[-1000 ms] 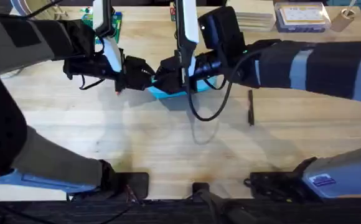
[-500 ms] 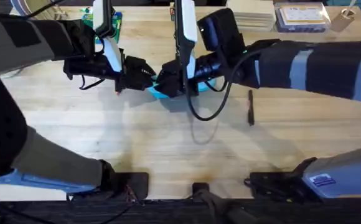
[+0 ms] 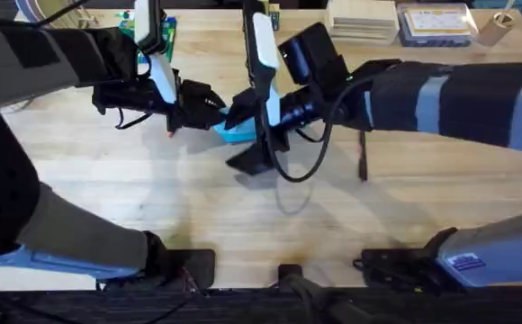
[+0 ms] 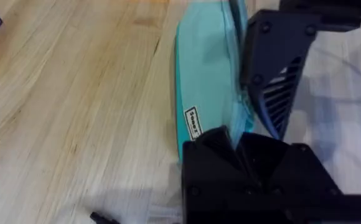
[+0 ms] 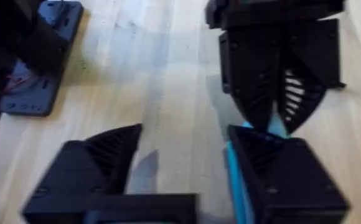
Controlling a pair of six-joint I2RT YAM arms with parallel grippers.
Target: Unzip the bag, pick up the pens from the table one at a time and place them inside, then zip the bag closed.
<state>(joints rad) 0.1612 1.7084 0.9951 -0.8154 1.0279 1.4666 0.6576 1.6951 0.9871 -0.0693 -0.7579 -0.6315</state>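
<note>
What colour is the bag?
Light turquoise-blue; the bag shows best in the left wrist view.

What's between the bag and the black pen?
Overhead view: the right arm and its looping cable cross between bag and pen; the table showing there is bare.

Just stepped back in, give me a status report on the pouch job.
Left gripper shut on light blue fabric pouch. Right gripper open beside it. Black pen on wooden table. Nothing blocking.
</note>
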